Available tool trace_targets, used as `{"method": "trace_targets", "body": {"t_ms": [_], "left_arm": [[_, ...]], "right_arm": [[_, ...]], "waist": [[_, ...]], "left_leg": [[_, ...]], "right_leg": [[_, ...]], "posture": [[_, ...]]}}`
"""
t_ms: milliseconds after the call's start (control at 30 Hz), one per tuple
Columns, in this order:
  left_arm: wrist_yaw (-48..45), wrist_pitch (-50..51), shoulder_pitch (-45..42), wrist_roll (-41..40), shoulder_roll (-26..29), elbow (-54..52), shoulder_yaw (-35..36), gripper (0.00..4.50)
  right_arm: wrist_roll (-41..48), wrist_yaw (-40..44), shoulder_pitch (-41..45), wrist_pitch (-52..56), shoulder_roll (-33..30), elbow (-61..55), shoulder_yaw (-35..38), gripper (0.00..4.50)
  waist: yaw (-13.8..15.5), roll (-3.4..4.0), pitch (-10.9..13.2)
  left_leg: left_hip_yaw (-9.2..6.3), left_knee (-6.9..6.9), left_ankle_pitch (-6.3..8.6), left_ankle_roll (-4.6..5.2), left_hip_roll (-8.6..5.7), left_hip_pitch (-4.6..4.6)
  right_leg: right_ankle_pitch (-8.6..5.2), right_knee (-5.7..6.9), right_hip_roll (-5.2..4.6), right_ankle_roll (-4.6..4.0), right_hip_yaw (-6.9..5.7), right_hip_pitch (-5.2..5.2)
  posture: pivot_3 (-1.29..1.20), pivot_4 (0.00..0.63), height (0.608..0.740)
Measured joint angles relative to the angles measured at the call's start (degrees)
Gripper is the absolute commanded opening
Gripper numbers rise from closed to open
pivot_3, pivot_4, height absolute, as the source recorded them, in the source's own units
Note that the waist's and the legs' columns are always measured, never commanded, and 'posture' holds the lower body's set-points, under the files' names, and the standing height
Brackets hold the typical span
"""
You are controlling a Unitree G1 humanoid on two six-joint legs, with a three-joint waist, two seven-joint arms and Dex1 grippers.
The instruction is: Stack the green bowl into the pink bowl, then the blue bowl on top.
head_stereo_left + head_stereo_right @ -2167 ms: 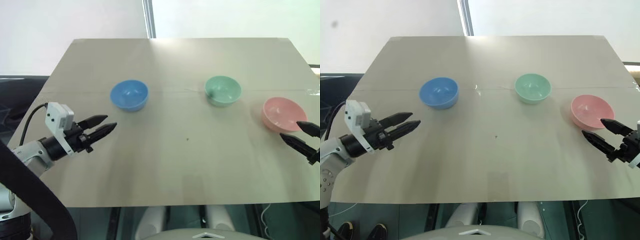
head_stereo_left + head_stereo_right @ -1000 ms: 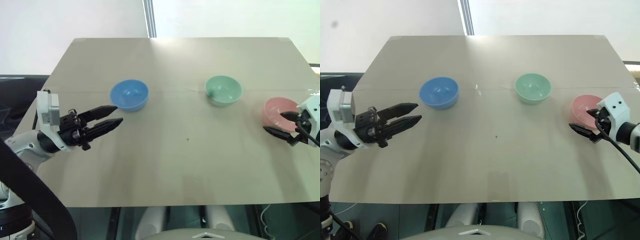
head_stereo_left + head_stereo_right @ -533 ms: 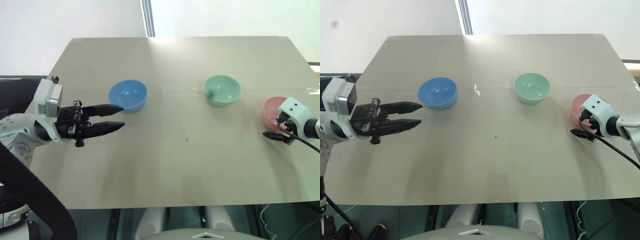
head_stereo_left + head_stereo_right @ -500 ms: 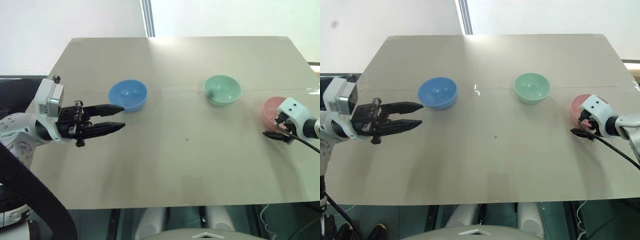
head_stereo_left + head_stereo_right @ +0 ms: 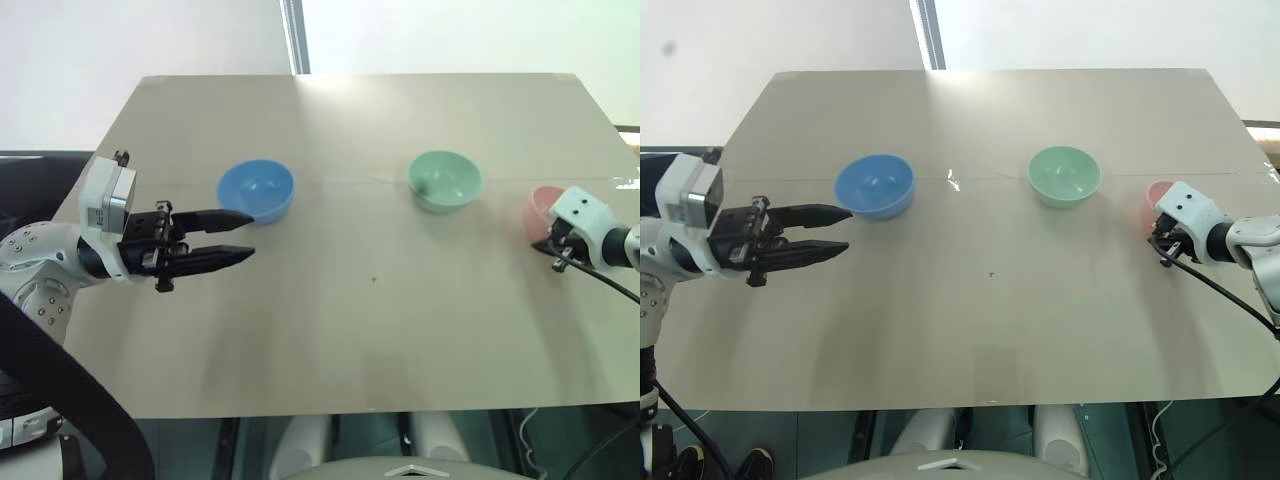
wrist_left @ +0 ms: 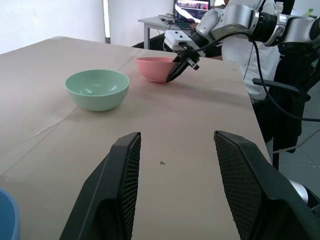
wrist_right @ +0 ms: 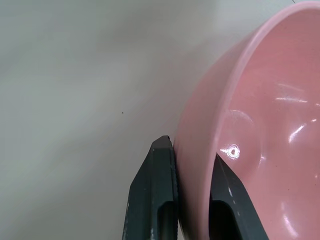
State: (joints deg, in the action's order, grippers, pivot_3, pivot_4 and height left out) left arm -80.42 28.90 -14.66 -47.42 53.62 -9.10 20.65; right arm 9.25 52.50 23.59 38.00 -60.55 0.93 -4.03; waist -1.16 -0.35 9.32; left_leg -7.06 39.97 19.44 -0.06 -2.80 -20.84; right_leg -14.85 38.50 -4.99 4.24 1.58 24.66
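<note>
My right gripper (image 7: 192, 200) is clamped on the rim of the pink bowl (image 7: 260, 135): one black finger presses the smooth outer wall, the other sits inside against the glossy inner face, with the thin plastic wall pinched between them. From my head, the white wrist housing covers most of that bowl (image 5: 1158, 192), so only a salmon sliver shows at the right edge of the table (image 5: 990, 330); I cannot tell whether the bowl is lifted or sitting on the surface.

My left gripper (image 5: 236, 237) holds nothing. Its two fingers stand apart with a clear gap, pointing level toward the right over the left part of the table. The farther fingertip lies just beside the near side of the blue bowl (image 5: 256, 189), though I cannot tell if it touches.

The blue bowl sits left of centre, cut off in my left wrist view to a small curved edge in the corner. The green bowl (image 5: 445, 180) sits right of centre, well apart from the blue one and nearer the pink one. All three are small, round, plain and smooth.

The table is a matte tan sheet with a faint seam running left to right beside the bowls.
</note>
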Motion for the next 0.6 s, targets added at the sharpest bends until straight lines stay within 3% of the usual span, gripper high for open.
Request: {"method": "trace_targets", "body": {"t_ms": [367, 600], "left_arm": [[0.12, -0.76, -0.01, 0.6, -0.23, 0.92, -0.29, 2.45], [0.03, -1.55, -0.89, 1.22, -0.53, 2.13, -0.98, 2.45]], "right_arm": [[6.16, 5.39, -0.21, 4.77, 2.42, -11.6, 0.51, 0.01], [11.43, 7.92, 5.52, 9.44, 6.47, -28.43, -7.03, 0.01]], "waist": [[-1.04, 0.03, 0.02], [-1.03, 0.11, 0.07]], "left_leg": [[-0.01, -0.01, 0.0, 0.0, 0.04, -0.03], [-0.07, -0.01, 0.0, 0.0, 0.03, -0.09]], "right_leg": [[0.0, 0.01, -0.01, 0.0, 0.01, 0.05], [0.0, -0.01, -0.03, 0.0, -0.03, 0.08]], "posture": [[0.0, 0.15, 0.74], [0.0, 0.15, 0.74]]}}
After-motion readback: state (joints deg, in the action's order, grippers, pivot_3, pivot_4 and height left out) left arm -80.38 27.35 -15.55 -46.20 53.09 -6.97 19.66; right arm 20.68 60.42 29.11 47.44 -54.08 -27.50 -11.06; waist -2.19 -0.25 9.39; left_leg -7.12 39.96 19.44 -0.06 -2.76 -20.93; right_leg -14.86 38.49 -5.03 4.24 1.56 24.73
